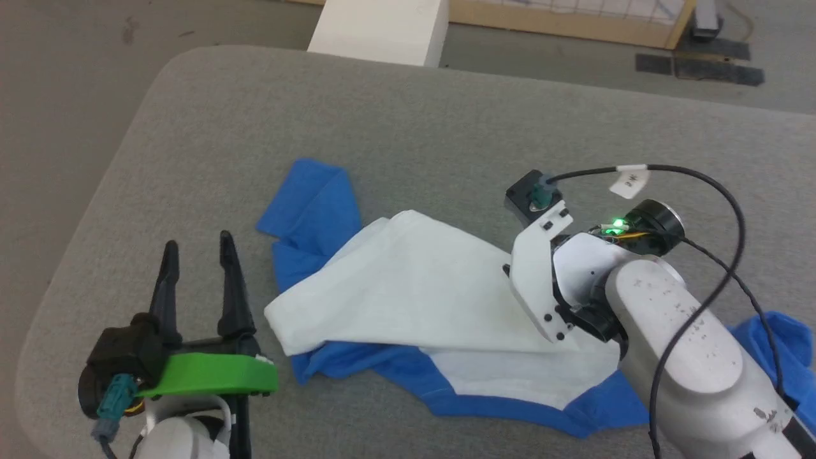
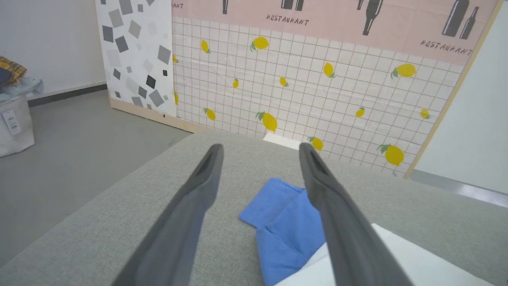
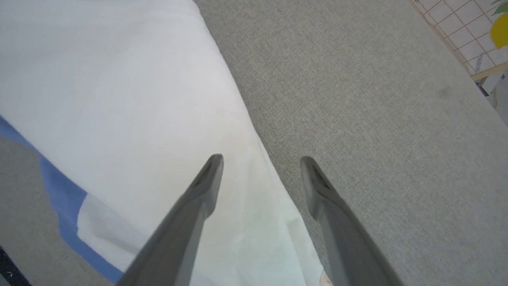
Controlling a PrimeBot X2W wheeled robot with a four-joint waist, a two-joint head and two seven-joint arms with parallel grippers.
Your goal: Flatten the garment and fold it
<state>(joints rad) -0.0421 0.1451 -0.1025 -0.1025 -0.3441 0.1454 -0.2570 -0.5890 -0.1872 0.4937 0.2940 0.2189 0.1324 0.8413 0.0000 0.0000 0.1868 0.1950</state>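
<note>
Through the head camera I see the garment (image 1: 414, 280), a soft white cotton T-shirt with royal-blue sleeves and a blue lower band. It lies rumpled on a wide grey woven-fabric surface (image 1: 382, 115) with a rounded corner, a little right of the middle. Its white body is folded over on itself in a slanting slab. One blue sleeve (image 1: 312, 197) sticks out toward the far left, the blue band curves along the near edge, and more blue cloth shows at the right behind my right forearm. My left gripper (image 1: 197, 241), two long dark fingers on a green bracket, sits at the lower left with its fingers spread apart and nothing between them. It is just beside the shirt's white edge, not on it. From its wrist camera the blue sleeve lies between and beyond the fingers. My right gripper (image 3: 260, 159) points down at the shirt's far right side, fingers parted and empty. One finger is over white cloth and the other over bare grey fabric, so they straddle the shirt's edge (I cannot tell whether the tips touch it). Behind the surface stands a tiled panel printed with yellow lemons (image 2: 297, 91).
</note>
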